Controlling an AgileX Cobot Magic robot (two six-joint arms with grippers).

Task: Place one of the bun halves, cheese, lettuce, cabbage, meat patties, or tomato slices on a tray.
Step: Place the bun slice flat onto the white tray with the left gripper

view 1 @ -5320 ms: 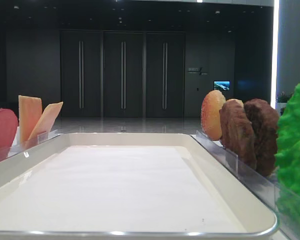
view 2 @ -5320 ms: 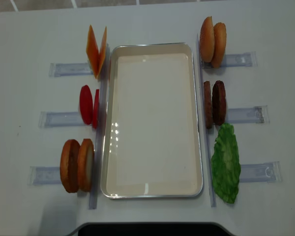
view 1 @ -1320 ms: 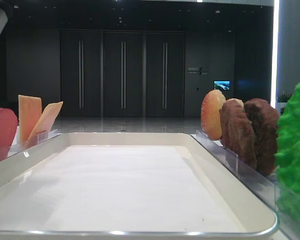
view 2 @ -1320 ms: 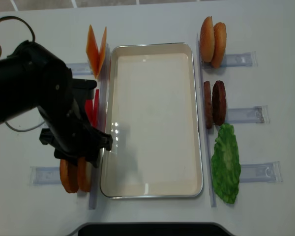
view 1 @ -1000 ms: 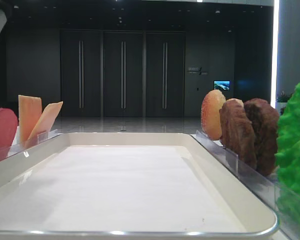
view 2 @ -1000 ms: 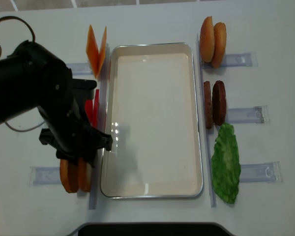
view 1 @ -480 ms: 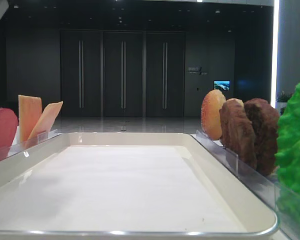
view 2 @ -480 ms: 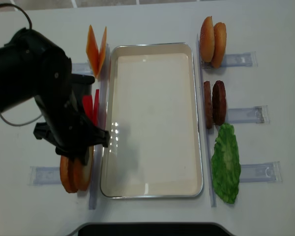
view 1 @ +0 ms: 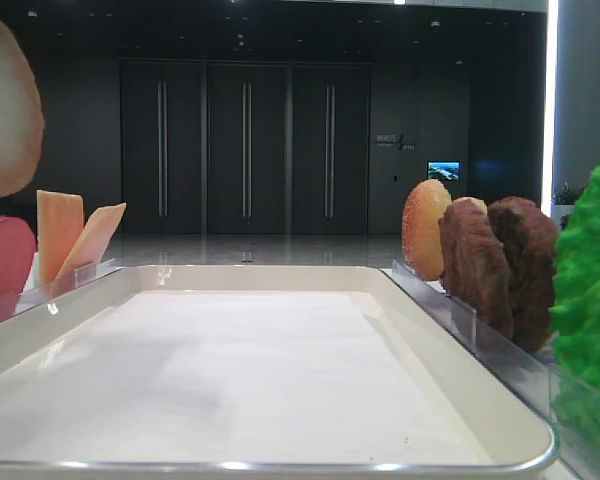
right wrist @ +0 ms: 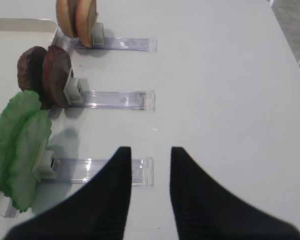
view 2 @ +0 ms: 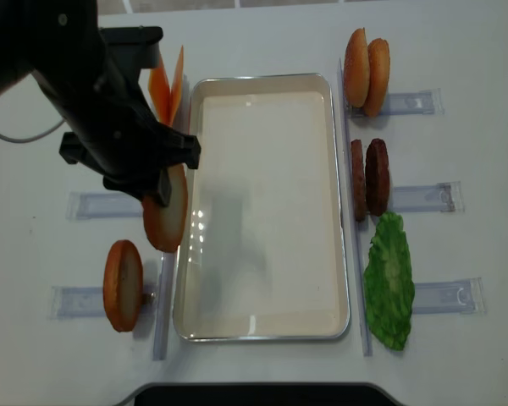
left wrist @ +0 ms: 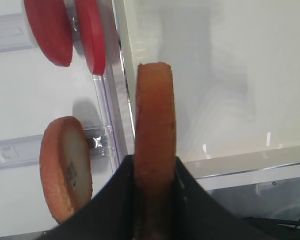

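My left gripper (left wrist: pixel 155 172) is shut on a bun half (left wrist: pixel 155 110), gripping it edge-on by its lower part. From overhead, this bun half (view 2: pixel 165 222) hangs above the left rim of the white tray (view 2: pixel 262 78), under the black left arm (view 2: pixel 110 101). It also shows at the top left of the low view as a pale bun half (view 1: pixel 0 110). A second bun half (view 2: pixel 123 285) stands in its holder left of the tray. My right gripper (right wrist: pixel 150 150) is open over bare table, right of the lettuce (right wrist: pixel 17 145).
Tomato slices (left wrist: pixel 50 30) and cheese (view 1: pixel 60 235) stand left of the tray. Right of it stand two more bun halves (view 2: pixel 366 69), meat patties (view 2: pixel 368 178) and the lettuce (view 2: pixel 389 283), all in clear plastic holders (right wrist: pixel 115 100).
My left gripper has shut on the bun half nearer the tray, lifted it off its holder and carried it toward the far end, over the tray's left rim.
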